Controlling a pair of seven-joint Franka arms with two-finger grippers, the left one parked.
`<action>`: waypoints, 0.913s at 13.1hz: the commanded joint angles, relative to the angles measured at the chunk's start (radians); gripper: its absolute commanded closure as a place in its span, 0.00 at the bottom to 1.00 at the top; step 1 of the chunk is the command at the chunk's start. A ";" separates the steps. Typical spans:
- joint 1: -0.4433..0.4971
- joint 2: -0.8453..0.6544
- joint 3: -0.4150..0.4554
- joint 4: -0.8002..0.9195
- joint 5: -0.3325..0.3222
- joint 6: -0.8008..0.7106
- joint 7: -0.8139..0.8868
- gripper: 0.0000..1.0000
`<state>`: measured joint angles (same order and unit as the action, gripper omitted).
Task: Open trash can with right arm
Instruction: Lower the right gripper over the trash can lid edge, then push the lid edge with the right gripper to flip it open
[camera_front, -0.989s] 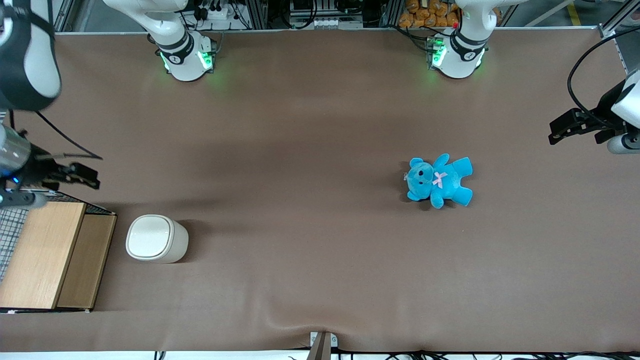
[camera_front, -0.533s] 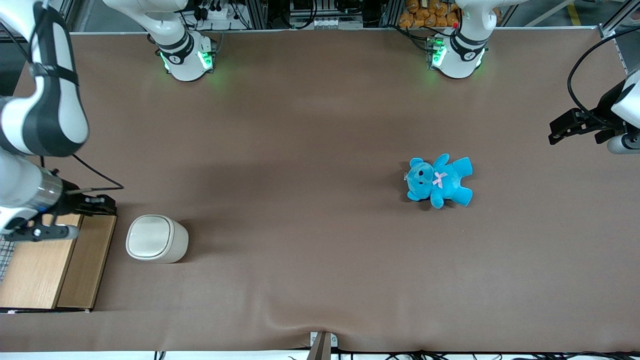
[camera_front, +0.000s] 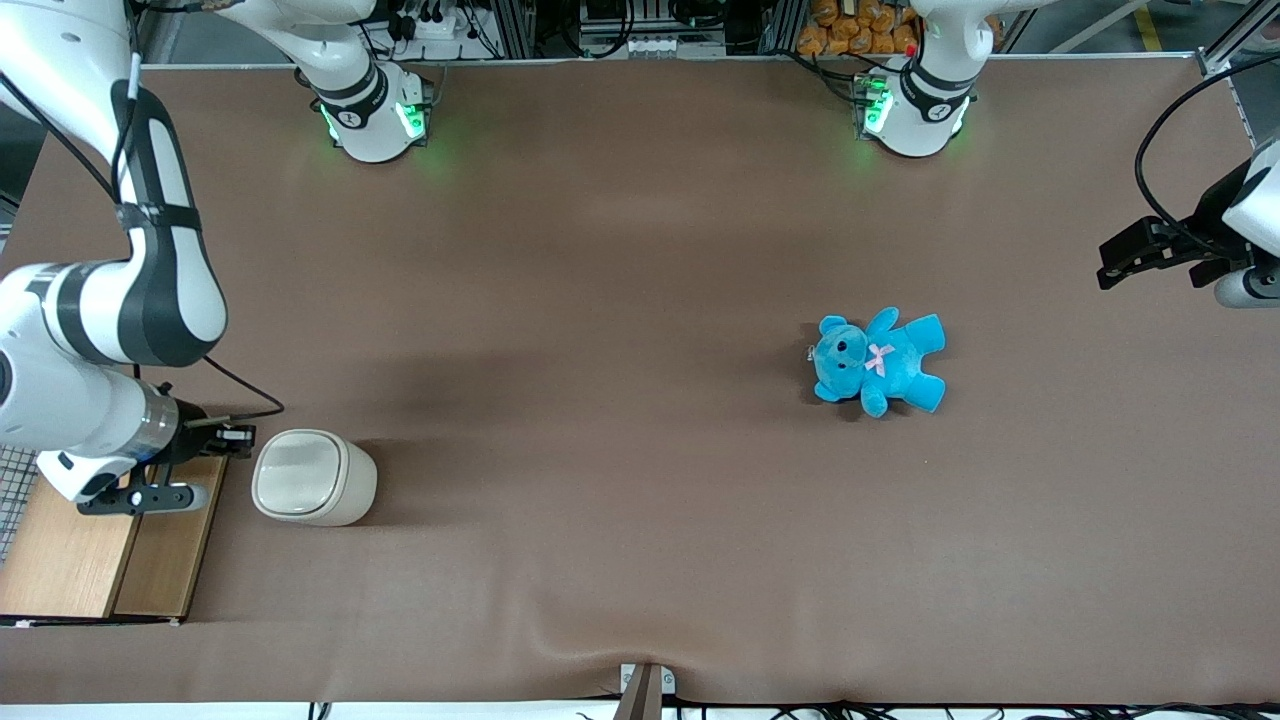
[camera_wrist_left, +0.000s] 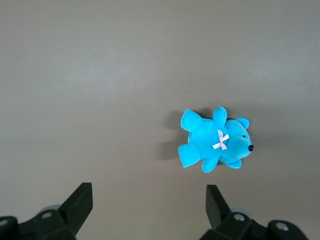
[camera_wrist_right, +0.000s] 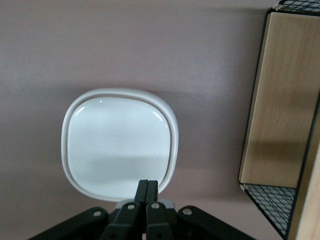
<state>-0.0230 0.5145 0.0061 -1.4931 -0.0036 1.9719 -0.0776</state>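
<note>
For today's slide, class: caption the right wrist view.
Shut gripper poised over the edge of the closed trash can, beside the wooden-topped wire box.

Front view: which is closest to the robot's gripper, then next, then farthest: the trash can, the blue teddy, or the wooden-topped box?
From the gripper, shut, at the trash can's edge:
1. Trash can, right beside it.
2. Wooden-topped box, under the wrist, a near tie with the can.
3. Blue teddy, toward the parked arm's end of the table.
</note>
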 joint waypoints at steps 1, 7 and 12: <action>0.002 0.047 0.002 0.037 0.007 0.020 -0.004 1.00; -0.008 0.084 0.003 0.037 0.008 0.056 -0.004 1.00; -0.009 0.104 0.003 0.036 0.017 0.082 -0.004 1.00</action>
<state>-0.0254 0.5894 0.0050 -1.4836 -0.0027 2.0384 -0.0775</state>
